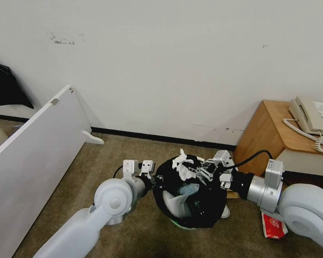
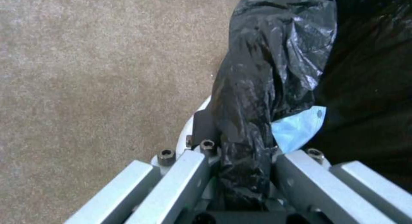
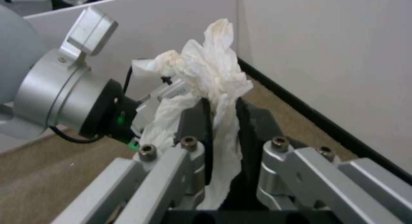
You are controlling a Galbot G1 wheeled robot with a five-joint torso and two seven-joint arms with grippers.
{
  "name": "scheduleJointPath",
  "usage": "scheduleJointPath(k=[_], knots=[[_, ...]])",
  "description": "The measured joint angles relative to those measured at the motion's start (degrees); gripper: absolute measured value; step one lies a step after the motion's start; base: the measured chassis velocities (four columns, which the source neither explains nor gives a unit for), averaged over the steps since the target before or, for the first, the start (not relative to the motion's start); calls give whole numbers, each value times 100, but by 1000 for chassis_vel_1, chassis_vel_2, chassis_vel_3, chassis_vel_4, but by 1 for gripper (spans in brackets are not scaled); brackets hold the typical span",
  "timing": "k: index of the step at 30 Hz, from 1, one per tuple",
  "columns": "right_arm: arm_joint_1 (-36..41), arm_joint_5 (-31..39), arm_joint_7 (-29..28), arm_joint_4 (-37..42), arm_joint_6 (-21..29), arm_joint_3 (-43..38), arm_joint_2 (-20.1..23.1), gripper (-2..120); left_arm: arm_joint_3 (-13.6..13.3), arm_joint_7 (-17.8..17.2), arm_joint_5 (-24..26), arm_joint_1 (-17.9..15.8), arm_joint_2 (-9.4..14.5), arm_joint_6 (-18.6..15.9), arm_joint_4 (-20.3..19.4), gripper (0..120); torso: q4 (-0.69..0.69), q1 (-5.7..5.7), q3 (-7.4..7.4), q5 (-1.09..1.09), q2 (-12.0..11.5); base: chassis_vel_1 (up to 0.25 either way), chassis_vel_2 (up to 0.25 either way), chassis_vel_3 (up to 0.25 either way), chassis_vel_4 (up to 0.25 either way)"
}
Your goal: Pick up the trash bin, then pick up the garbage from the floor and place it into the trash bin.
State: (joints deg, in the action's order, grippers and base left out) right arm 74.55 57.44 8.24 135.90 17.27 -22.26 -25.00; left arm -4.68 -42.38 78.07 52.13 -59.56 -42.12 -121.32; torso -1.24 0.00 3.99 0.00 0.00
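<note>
The trash bin (image 1: 204, 204), lined with a black bag, is between my two arms over the carpet. My left gripper (image 1: 155, 179) is shut on its near-left rim; in the left wrist view the fingers (image 2: 201, 127) pinch the bag-covered rim (image 2: 257, 88). My right gripper (image 1: 197, 172) is over the bin's mouth, opening around a crumpled white tissue (image 1: 181, 165), which sticks up between its pads (image 3: 195, 124) as a tall wad (image 3: 214, 72). Inside the bin lie a white slipper (image 1: 174, 206) and a light-blue face mask. A red and white packet (image 1: 274, 225) lies on the floor under my right arm.
A white board (image 1: 36, 154) stands out from the wall on the left. A wooden cabinet (image 1: 265, 136) with a telephone (image 1: 312, 116) stands at the right, close behind my right forearm. A black baseboard (image 1: 150, 137) runs along the wall. Open carpet (image 1: 107, 154) lies left of the bin.
</note>
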Motion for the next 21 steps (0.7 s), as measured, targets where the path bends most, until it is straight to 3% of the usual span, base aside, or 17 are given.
scheduleJointPath(k=[12,21], knots=[[17,-96,8,-68,20,152,-53,46,84,-30,66,-58,-62,-1,-12,2,0,0,0,0,0,0,0,0,0],[57,-191,23,-109,27,222,-44,48,159,-40,68,-48,-96,-1,3,2,0,0,0,0,0,0,0,0,0]])
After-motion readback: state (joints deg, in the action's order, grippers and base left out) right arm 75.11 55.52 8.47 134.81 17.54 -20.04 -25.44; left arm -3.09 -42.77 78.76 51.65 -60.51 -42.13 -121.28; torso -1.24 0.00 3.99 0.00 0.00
